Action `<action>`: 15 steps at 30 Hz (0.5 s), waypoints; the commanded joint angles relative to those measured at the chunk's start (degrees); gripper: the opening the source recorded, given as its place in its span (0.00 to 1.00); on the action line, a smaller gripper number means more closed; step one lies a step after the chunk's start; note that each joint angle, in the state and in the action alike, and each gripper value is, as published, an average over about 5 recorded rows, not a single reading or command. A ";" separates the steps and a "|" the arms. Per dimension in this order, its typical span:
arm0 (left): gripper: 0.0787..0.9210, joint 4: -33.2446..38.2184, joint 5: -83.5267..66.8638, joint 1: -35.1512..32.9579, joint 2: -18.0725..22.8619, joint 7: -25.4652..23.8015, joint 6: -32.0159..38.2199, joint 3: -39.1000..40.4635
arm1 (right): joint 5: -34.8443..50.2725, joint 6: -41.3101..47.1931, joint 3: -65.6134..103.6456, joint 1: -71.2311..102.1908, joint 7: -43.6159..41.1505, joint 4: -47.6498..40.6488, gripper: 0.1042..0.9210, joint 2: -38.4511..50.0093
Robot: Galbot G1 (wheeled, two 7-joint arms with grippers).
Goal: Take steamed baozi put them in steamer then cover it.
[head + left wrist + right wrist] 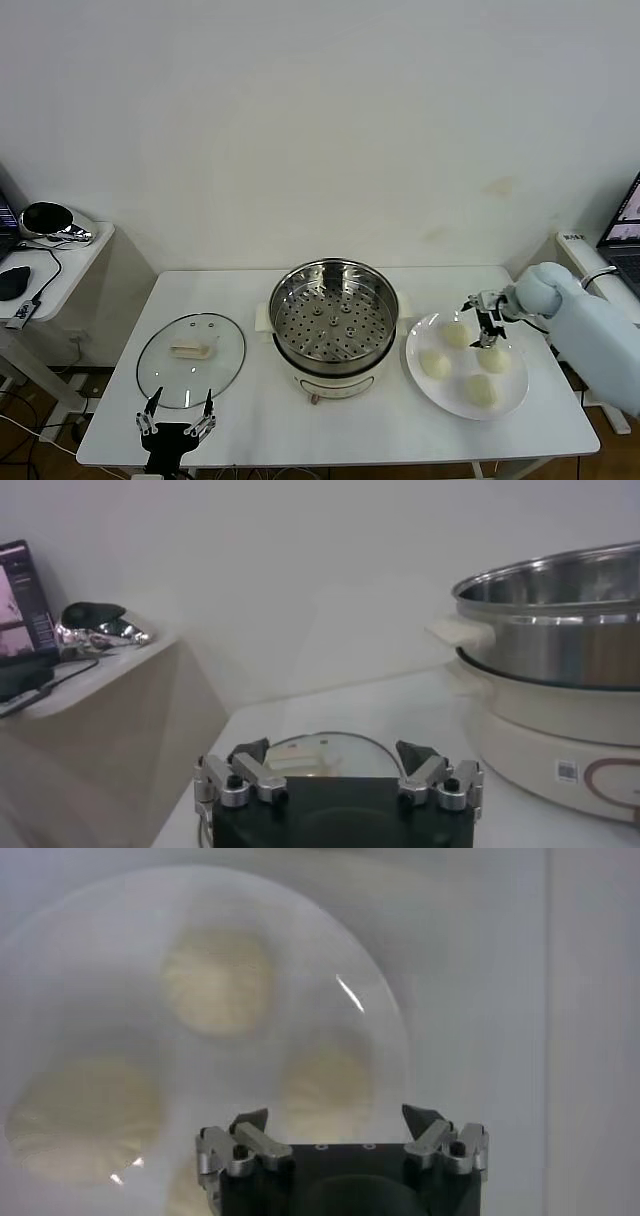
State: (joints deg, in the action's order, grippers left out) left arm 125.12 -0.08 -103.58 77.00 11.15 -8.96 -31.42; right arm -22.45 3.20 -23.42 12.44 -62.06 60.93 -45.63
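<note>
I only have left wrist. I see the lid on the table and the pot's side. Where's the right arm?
Observer: The right gripper is over the white plate, jaws open, holding nothing.
Operator: Buns still on that plate?
Observer: All four baozi are on it, none in the steamer yet.
Operator: Anything inside the pot? I only see its wall.
Observer: Just the bare perforated tray.
Operator: And the left gripper's place on the table?
Observer: The left gripper is at the near table edge, just short of the glass cover, jaws open.
</note>
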 commanded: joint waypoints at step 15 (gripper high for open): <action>0.88 -0.96 0.15 0.61 0.01 -0.21 0.01 0.02 | -1.80 0.97 -4.72 -3.08 -0.26 -7.17 0.70 -4.98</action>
State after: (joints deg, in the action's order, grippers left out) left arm 124.23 0.00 -102.92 77.06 10.97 -8.95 -31.39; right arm -23.78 4.06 -27.11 10.00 -62.15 55.28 -49.75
